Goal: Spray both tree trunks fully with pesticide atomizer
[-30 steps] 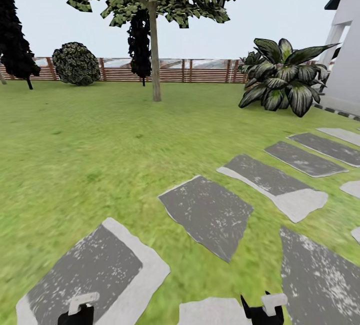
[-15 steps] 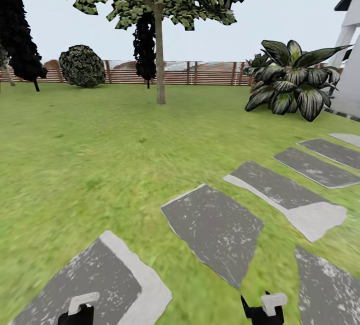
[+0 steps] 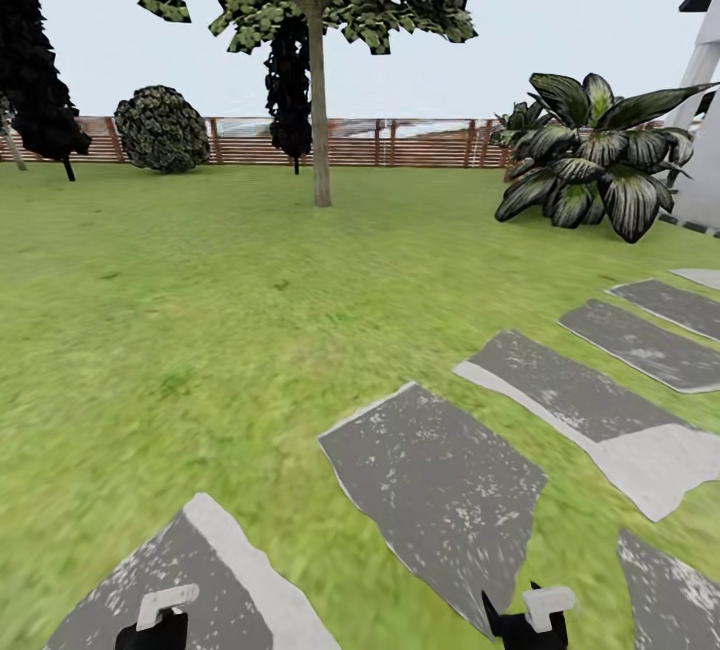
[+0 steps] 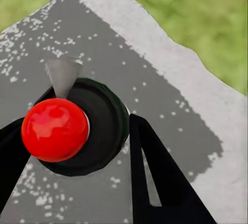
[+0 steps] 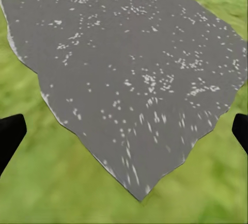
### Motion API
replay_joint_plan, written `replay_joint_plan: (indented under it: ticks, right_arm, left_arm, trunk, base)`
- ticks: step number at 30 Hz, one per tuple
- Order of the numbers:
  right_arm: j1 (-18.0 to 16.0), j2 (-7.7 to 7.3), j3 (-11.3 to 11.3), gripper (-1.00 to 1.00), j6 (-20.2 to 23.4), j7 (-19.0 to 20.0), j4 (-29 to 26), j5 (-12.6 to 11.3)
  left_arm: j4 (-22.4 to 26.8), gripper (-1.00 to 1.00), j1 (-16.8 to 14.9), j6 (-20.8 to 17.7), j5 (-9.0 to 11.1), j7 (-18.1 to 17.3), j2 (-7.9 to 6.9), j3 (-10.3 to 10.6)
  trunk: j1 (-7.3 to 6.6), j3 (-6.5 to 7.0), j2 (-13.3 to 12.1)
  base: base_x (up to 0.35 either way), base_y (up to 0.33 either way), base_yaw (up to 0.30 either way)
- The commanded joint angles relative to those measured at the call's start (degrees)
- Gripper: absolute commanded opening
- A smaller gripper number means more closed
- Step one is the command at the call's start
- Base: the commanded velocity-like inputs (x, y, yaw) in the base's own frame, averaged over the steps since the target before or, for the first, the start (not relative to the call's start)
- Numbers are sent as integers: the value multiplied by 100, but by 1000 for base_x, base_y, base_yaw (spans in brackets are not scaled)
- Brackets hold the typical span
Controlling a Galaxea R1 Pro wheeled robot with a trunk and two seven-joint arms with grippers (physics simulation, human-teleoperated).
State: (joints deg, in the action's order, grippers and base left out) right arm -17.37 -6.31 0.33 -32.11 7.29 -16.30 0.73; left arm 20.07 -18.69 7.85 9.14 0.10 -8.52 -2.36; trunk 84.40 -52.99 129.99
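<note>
Pesticide atomizer (image 4: 77, 128): round dark body, glossy red knob, clamped between left gripper (image 4: 72, 172) fingers above speckled grey paving slab (image 4: 170, 105). Right gripper (image 5: 124, 136): spread wide, empty. Tree (image 3: 318, 80): straight mottled trunk, distant across lawn (image 3: 180, 290).

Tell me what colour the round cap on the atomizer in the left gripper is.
Glossy red, on a dark green-black atomizer body between the left gripper fingers; clearest in the left wrist view.
</note>
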Motion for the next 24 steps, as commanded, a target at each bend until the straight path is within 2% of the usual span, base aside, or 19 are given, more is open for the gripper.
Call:
replay_joint_plan:
  ticks: [1,24]
  right_arm:
    - [-3,-2,2,100,-16,9,4,6]
    - [-3,-2,2,100,-18,9,4,6]
  left_arm:
    - [-3,-100,-3,16,53,-1,-2,7]
    - [-3,-100,-3,23,53,-1,-4,7]
  trunk:
    - [2,-5,2]
    - [2,-5,2]
  base:
    - [340,0,0]
    - [340,0,0]
